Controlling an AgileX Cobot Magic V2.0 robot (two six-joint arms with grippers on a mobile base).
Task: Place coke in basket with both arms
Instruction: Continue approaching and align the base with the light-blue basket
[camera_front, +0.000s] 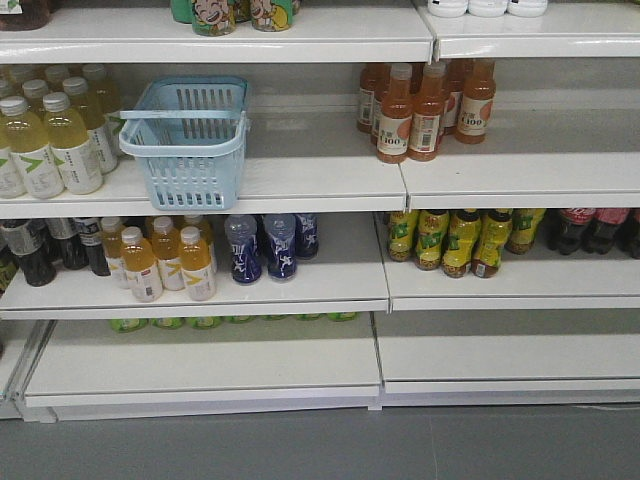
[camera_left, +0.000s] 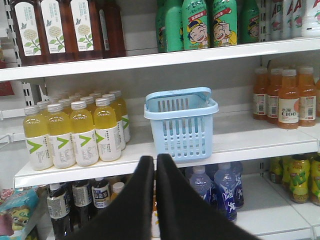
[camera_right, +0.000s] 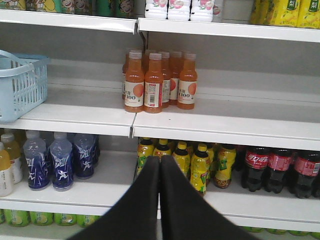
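Note:
The light blue basket stands upright on the second shelf, its handle folded down across the rim. It also shows in the left wrist view as the basket and at the left edge of the right wrist view as the basket. The coke is on the shelf below, at the right. My left gripper is shut and empty, hanging in front of the shelf edge just left of and below the basket. Further right, my right gripper is shut and empty, level with the lower shelf. Neither arm appears in the front view.
Yellow drink bottles crowd the shelf left of the basket. Orange bottles stand to its right. One shelf down are blue bottles, yellow-green bottles and dark cola bottles with red labels. The bottom shelf is near the floor.

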